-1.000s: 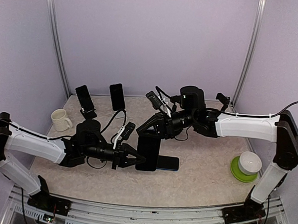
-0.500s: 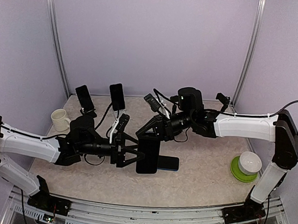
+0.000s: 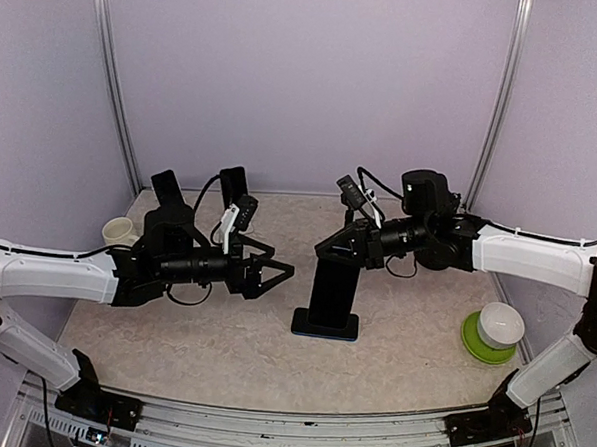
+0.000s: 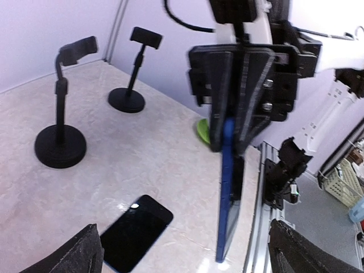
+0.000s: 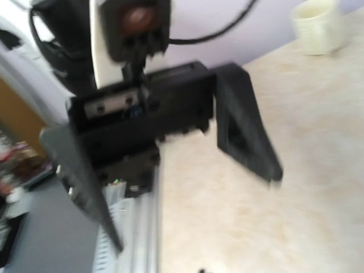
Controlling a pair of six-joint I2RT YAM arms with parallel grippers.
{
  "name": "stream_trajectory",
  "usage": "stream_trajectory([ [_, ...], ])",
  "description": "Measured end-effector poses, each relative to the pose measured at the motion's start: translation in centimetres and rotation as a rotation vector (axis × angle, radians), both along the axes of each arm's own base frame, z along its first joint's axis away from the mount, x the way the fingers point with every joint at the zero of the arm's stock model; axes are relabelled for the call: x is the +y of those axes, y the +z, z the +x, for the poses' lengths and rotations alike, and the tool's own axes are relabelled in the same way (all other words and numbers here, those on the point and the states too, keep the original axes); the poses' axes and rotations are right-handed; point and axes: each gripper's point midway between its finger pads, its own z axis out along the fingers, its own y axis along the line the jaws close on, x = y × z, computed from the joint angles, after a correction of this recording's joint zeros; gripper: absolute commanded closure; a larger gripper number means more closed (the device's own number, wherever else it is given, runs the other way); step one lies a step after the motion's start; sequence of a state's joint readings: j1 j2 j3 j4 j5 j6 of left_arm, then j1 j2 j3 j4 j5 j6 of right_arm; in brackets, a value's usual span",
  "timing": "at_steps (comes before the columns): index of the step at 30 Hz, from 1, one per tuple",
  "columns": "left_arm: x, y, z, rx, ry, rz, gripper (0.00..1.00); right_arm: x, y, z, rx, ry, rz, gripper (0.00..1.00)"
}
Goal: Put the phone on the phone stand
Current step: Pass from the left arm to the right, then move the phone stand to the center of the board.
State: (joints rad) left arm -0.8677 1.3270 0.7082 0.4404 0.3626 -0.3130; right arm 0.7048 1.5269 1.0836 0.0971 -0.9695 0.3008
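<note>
Gaping wide, the left pincer (image 3: 273,278) gives no support. The blue-cased dark phone (image 3: 333,290) hangs upright above the pale desk (image 3: 423,325), top edge pinched in the right pincer (image 3: 335,253), and could swing loose before reaching the black phone stand (image 3: 234,192) at 11 o'clock.

The worktop (image 4: 85,187) looks like pale marbled stone, smooth with a faint sheen. The phone (image 4: 226,193) has a blue, plastic-looking edge, while a second phone (image 4: 136,230) shows a glossy black face. The phone stand (image 4: 60,145) and the other phone stand (image 4: 126,99) are matt black. The fingers (image 4: 85,253) of the left pincer (image 4: 187,256) are grainy matt black plastic.
</note>
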Motion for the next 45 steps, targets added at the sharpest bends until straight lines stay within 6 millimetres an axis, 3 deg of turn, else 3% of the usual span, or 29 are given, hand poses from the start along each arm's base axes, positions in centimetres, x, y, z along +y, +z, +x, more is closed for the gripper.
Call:
stream_trajectory([
  [5, 1.6, 0.6, 4.1, 0.023, 0.149, 0.024, 0.01, -2.3, 1.2, 0.6, -0.074, -0.15, -0.041, 1.0],
  [11, 1.9, 2.5, 6.8, 0.018, 0.198, 0.012, 0.01, -6.1, 2.2, 2.5, -0.165, -0.408, -0.091, 1.0],
  [17, -0.3, 4.8, 9.1, 0.038, 0.166, -0.026, 0.01, -9.0, 1.2, 3.9, -0.192, -0.581, -0.149, 1.0],
  [32, -6.7, 3.6, 13.7, 0.114, 0.12, -0.036, 0.05, -11.9, -0.6, 4.6, -0.189, -0.713, -0.213, 1.0],
  [39, -8.6, 1.8, 15.4, 0.103, 0.097, -0.013, 0.09, -12.6, -0.4, 4.4, -0.193, -0.733, -0.209, 1.0],
  [45, -10.1, 2.4, 16.8, 0.052, 0.082, -0.013, 0.15, -12.9, -0.8, 4.2, -0.186, -0.736, -0.213, 1.0],
])
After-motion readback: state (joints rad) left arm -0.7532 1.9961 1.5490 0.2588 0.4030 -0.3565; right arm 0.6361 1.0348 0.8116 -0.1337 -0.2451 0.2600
